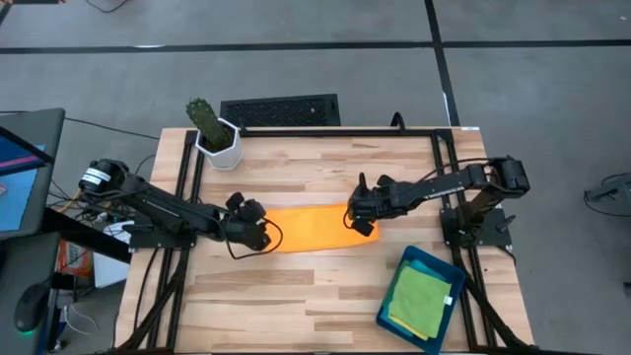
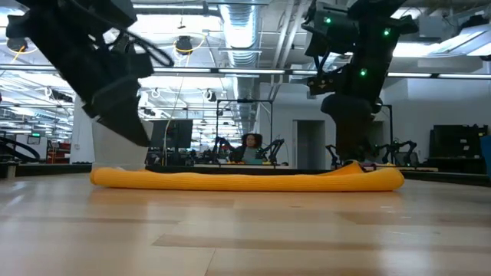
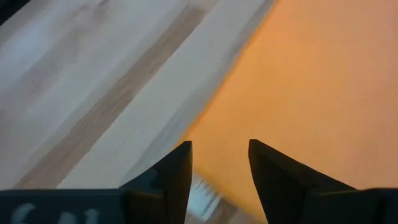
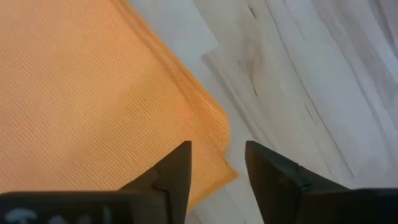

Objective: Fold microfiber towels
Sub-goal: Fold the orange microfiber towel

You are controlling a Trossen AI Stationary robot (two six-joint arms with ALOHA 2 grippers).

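One orange towel (image 1: 308, 229) lies mid-frame. One green towel (image 1: 419, 299) sits in one teal tray (image 1: 395, 294), lower right. One potted cactus (image 1: 211, 129) stands upper left. Two arms flank the cloth.

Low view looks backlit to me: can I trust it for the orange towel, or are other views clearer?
Low view: ceiling lights glare, arms are silhouettes, yet the orange towel reads clearly. Right wrist view: weave sharp. Left wrist view: softer, table grain blurred. High view: evenly lit.
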